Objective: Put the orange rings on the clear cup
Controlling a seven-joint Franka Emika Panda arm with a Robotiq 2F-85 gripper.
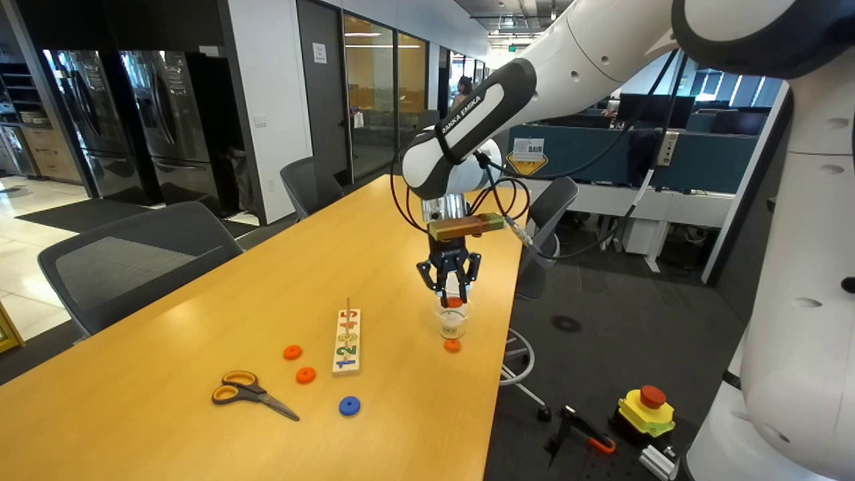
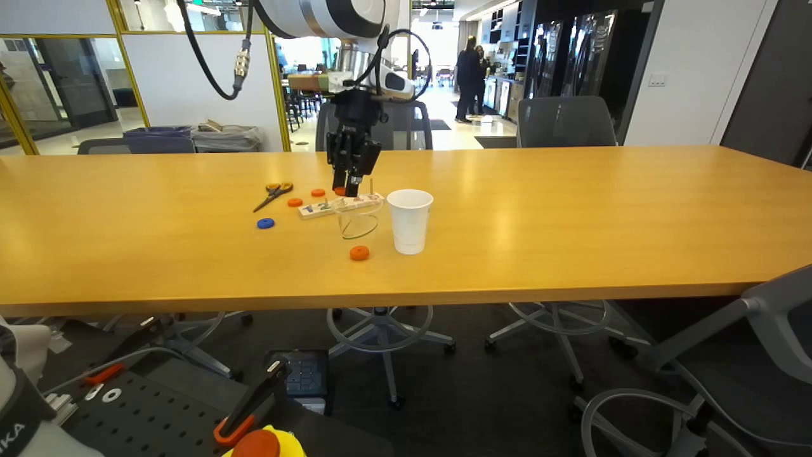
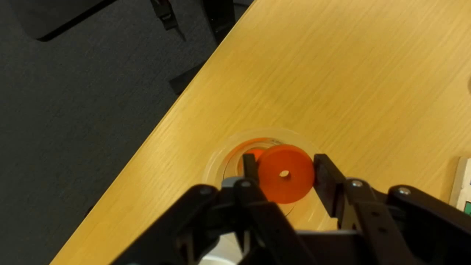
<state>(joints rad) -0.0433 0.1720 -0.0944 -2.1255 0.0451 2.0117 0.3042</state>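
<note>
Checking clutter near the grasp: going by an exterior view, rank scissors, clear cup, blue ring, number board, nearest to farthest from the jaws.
Sides as seen in an exterior view:
1. Clear cup, just below the jaws.
2. Number board, left of the cup.
3. Blue ring, past the board's "1" end.
4. Scissors, farthest left of the four.

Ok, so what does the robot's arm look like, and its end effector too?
The arm is white and rounded, with dark bands and FRANKA EMIKA lettering. Dark cables hang in loops. A brown-and-greenish bar sits below a silver metal collar. The end effector is black, with two jointed fingers and shiny screws.
</note>
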